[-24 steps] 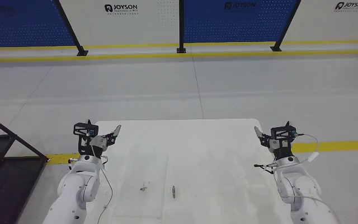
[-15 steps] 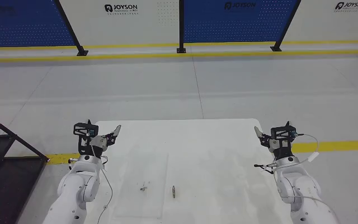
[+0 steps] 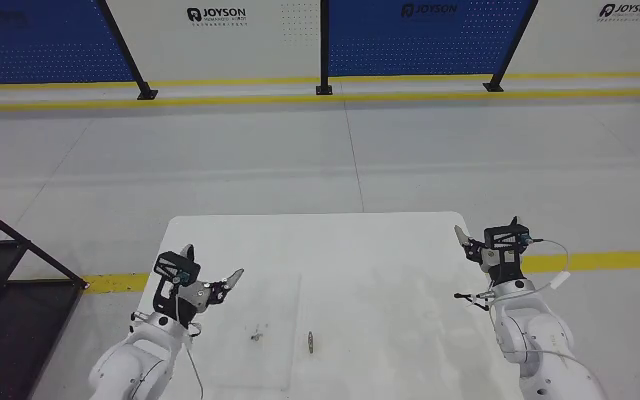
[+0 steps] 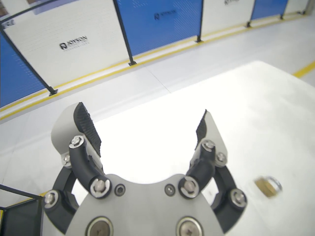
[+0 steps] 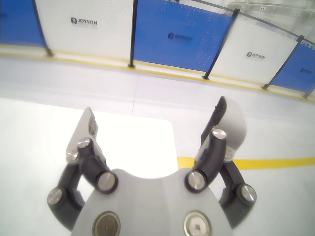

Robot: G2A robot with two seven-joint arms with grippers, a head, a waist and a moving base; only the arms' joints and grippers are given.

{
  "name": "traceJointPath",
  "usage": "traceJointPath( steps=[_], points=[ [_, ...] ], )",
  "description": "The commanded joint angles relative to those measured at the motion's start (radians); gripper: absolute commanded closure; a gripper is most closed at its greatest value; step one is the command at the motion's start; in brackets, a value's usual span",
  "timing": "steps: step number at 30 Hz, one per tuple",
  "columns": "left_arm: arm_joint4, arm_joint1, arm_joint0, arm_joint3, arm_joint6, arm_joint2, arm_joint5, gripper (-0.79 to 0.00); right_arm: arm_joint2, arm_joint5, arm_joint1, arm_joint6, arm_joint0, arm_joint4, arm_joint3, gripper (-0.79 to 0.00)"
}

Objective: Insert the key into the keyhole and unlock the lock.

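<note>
Lock, brass with a silvery shackle, lay on the white table in the left wrist view. It was off to one side of the left gripper near its base, apart from it and a little blurred. That gripper was released: its fingers stood wide, ribbed black pads facing each other with bare tabletop between.

From above, the left gripper hung over the table in the lower left of the frame, pointing right. At lower centre lay two tiny things: a small piece nearer that gripper and a thin piece just to its right. They were apart from each other and from both grippers. At that height I could not tell what either was; the brass colour and the shackle were plain from the wrist camera.

The right gripper sat at the table's right edge, middle right of the overhead frame, well apart from both pieces. Its own wrist view gave the close look. The right gripper was released too, fingers wide with nothing held. The table's rounded far corner lay between them, with a yellow line on the floor past the edge. Blue and white fence panels ran across the top of the overhead frame.
</note>
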Motion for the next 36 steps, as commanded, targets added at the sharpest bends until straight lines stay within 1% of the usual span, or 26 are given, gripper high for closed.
traceJointPath(
  steps=[1, 4, 6, 8, 10, 12, 14, 15, 16, 18, 20, 22, 24, 26, 32, 36],
  points=[
    [-0.011, 0.005, 0.094, -0.049, -0.075, -0.012, -0.087, -0.785, 0.000, 0.000, 0.000, 0.000, 0.000, 0.000, 0.000, -0.785],
    [0.012, 0.011, 0.175, -0.105, -0.180, -0.029, -0.158, -0.785, 0.000, 0.000, 0.000, 0.000, 0.000, 0.000, 0.000, -0.785],
    [-0.026, 0.011, 0.212, -0.119, -0.242, -0.021, -0.163, -0.785, 0.000, 0.000, 0.000, 0.000, 0.000, 0.000, 0.000, -0.785],
    [-0.021, 0.011, 0.224, -0.133, -0.322, -0.010, -0.141, -0.785, 0.000, 0.000, 0.000, 0.000, 0.000, 0.000, 0.000, -0.785],
    [-0.063, 0.010, 0.224, -0.133, -0.410, 0.014, -0.133, -0.785, 0.000, 0.000, 0.000, 0.000, 0.000, 0.000, 0.000, -0.785],
    [-0.060, 0.010, 0.196, -0.131, -0.483, 0.031, -0.094, -0.785, 0.000, 0.000, 0.000, 0.000, 0.000, 0.000, 0.000, -0.785],
    [-0.013, 0.006, 0.163, -0.114, -0.474, 0.063, -0.014, -0.773, 0.000, 0.000, 0.000, 0.000, 0.000, 0.000, 0.000, -0.785],
    [-0.018, 0.003, 0.154, -0.097, -0.472, 0.091, 0.009, -0.646, 0.000, 0.000, 0.000, 0.000, 0.000, 0.000, 0.000, -0.785],
    [-0.008, 0.002, 0.139, -0.087, -0.477, 0.110, 0.021, -0.622, 0.000, 0.000, 0.000, 0.000, 0.000, 0.000, 0.000, -0.785],
    [0.049, 0.000, 0.115, -0.061, -0.465, 0.144, 0.061, -0.613, 0.000, 0.000, 0.000, 0.000, 0.000, 0.000, 0.000, -0.785],
    [0.057, -0.003, 0.099, -0.035, -0.472, 0.182, 0.078, -0.600, 0.000, 0.000, 0.000, 0.000, 0.000, 0.000, 0.000, -0.785],
    [0.079, -0.004, 0.080, -0.015, -0.469, 0.203, 0.097, -0.603, 0.000, 0.000, 0.000, 0.000, 0.000, 0.000, 0.000, -0.785],
    [0.101, -0.006, 0.063, 0.006, -0.467, 0.224, 0.119, -0.566, 0.000, 0.000, 0.000, 0.000, 0.000, 0.000, 0.000, -0.785],
    [0.110, -0.008, 0.043, 0.035, -0.472, 0.250, 0.125, -0.508, 0.000, 0.000, 0.000, 0.000, 0.000, 0.000, 0.000, -0.785],
    [0.138, -0.013, 0.004, 0.086, -0.476, 0.304, 0.147, -0.468, 0.000, 0.000, 0.000, 0.000, 0.000, 0.000, 0.000, -0.785],
    [0.162, -0.016, -0.011, 0.112, -0.466, 0.333, 0.172, -0.406, 0.000, 0.000, 0.000, 0.000, 0.000, 0.000, 0.000, -0.785]
  ],
)
